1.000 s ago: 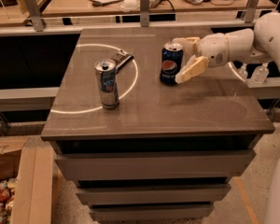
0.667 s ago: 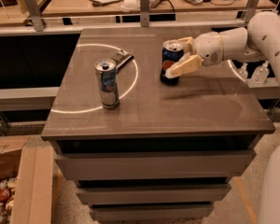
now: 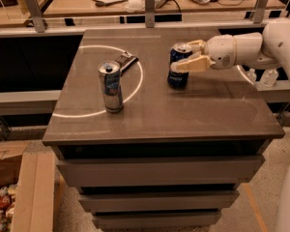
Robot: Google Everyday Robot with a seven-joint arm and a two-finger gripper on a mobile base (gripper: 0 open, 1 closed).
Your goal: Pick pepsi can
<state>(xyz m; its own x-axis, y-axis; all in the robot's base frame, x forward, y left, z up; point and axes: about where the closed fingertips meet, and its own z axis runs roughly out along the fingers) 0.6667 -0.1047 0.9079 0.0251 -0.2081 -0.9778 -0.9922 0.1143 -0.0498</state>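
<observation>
The pepsi can (image 3: 177, 74), short and dark blue with a silver top, stands on the brown table (image 3: 183, 115) right of centre, leaning slightly. My gripper (image 3: 182, 56) reaches in from the right on the white arm (image 3: 246, 47). Its two cream fingers straddle the can's upper half. The near finger (image 3: 191, 64) lies across the can's front and the far one (image 3: 197, 44) sits behind its top. The jaws are closing on the can, which still rests on the table.
A taller, slim silver can (image 3: 110, 86) stands left of centre on the table. A small dark flat object (image 3: 125, 61) lies behind it. A rail with posts (image 3: 150, 6) runs behind the table. A cardboard box (image 3: 19, 192) sits on the floor at the lower left.
My gripper has hardly moved sideways but is closing in around the pepsi can; the near finger now lies across its front. The silver can has not moved.
</observation>
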